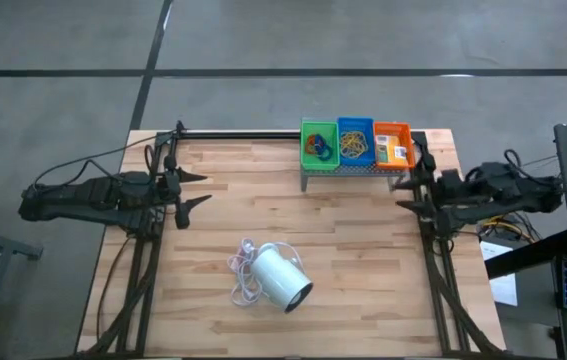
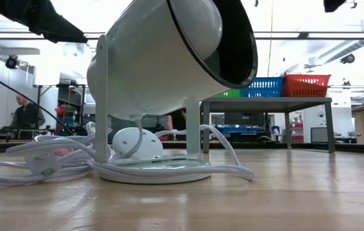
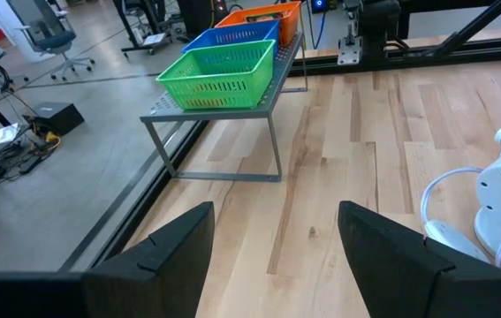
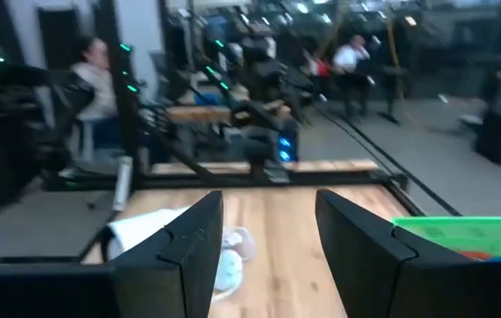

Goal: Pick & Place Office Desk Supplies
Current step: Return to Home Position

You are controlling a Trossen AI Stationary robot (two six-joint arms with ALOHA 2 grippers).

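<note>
Three small plastic trays stand in a row on a grey perforated stand [image 1: 353, 172] at the table's far edge. The green tray [image 1: 319, 145] holds red and blue loops. Tan rubber bands fill the blue tray [image 1: 355, 143]. A yellow-orange printed box lies in the orange tray [image 1: 393, 145]. My left gripper [image 1: 201, 189] hovers open over the table's left side, well short of the green tray [image 3: 219, 75]. My right gripper [image 1: 403, 192] is open at the right side, just in front of the stand, with nothing between its fingers [image 4: 188, 238].
A big white cylinder [image 1: 281, 278] with a loose white cord [image 1: 243, 272] lies near the table's middle front, filling the low view [image 2: 169, 58]. Bare wood lies between the two grippers. People sit in the room beyond the table.
</note>
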